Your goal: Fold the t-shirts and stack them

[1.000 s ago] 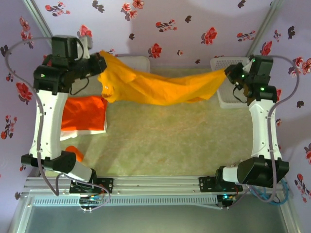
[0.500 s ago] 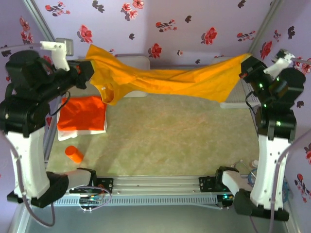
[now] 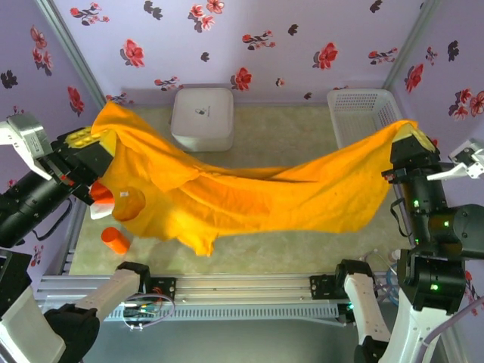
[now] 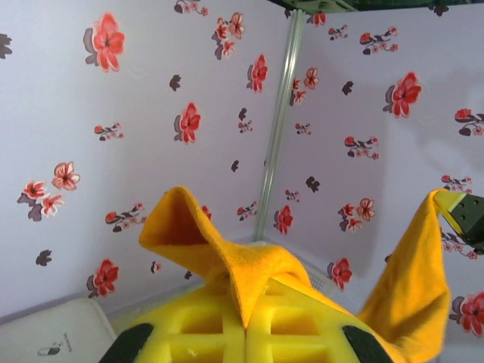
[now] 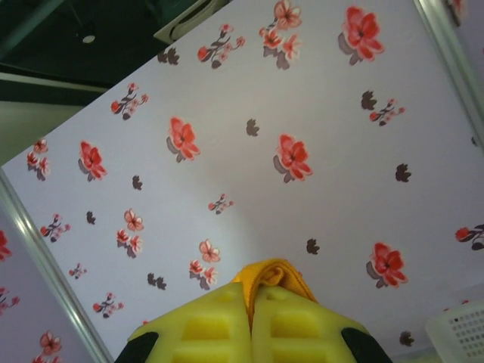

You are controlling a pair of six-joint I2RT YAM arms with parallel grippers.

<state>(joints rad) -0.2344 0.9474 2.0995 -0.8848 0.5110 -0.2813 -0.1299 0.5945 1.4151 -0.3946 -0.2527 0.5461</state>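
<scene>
A mustard yellow-orange t-shirt (image 3: 249,198) hangs stretched in the air between my two grippers, sagging over the middle of the table. My left gripper (image 3: 89,148) is shut on its left end, and cloth (image 4: 227,265) sticks up from the closed yellow fingers (image 4: 246,321). At the right side my right gripper (image 3: 408,141) is shut on the other end, with a small fold of cloth (image 5: 274,274) pinched at the fingertips (image 5: 252,299). Under the hanging shirt's left edge a sliver of the red-orange t-shirt (image 3: 100,190) shows, with a white edge (image 3: 96,212) below it.
A white rounded-square box (image 3: 202,117) stands at the back centre. A white lattice basket (image 3: 361,113) sits at the back right. A small orange cylinder (image 3: 116,240) lies near the front left edge. Flowered walls close in the back and both sides.
Both arms have risen and pulled back toward the near edge. The mustard shirt has come up with them from the back and now hangs over the folded red-orange shirt.
</scene>
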